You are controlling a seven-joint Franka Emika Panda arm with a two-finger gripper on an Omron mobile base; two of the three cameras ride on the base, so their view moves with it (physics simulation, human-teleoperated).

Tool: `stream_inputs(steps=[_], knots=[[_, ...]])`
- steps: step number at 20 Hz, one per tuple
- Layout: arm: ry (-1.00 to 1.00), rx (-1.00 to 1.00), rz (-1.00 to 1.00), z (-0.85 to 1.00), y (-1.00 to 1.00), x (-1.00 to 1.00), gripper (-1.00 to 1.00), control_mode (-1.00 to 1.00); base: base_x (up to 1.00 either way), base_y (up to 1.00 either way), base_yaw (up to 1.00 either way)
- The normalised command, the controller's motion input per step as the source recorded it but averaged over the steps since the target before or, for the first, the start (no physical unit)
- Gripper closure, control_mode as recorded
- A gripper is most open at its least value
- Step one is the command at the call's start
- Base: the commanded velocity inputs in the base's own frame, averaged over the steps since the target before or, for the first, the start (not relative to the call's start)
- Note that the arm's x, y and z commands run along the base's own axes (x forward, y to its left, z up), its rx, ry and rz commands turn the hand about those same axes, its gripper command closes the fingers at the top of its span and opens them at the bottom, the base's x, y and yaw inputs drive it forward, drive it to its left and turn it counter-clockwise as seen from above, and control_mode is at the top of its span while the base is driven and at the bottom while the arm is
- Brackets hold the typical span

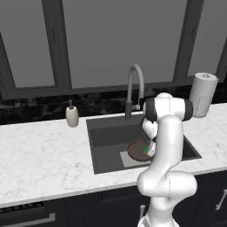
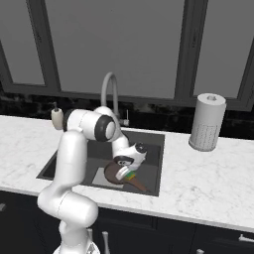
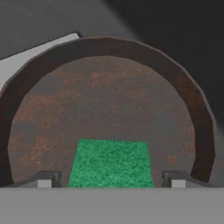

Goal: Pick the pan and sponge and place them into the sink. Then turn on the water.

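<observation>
The arm (image 1: 166,155) is made of smooth, glossy white rounded shells with black bands at the joints. A bulbous white segment sits low above the base. The claw (image 3: 110,181) has two small fingertips (image 3: 43,180) with light grey faces and darker grey sides.

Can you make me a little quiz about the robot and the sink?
1. True or false: the pan lies inside the sink.
2. Where is the green sponge? A) on the counter B) in the pan C) by the soap dispenser
3. Fill in: the end effector fingers stand ____ on either side of the sponge.

Key: 1 true. 2 B. 3 apart, with a gap to the sponge on each side.
</observation>
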Motion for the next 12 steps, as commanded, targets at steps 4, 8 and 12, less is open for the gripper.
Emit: stream_inputs(steps=[4, 8, 12], knots=[[-0.10, 0.00, 0.03, 0.15, 0.24, 0.01, -1.00, -1.00, 0.00, 0.00, 0.00], [-0.13, 0.00, 0.03, 0.39, 0.09, -0.07, -1.00, -1.00, 0.00, 0.00, 0.00], [-0.17, 0.08, 0.02, 0.64, -0.11, -0.46, -1.00, -1.00, 0.00, 0.00, 0.00]])
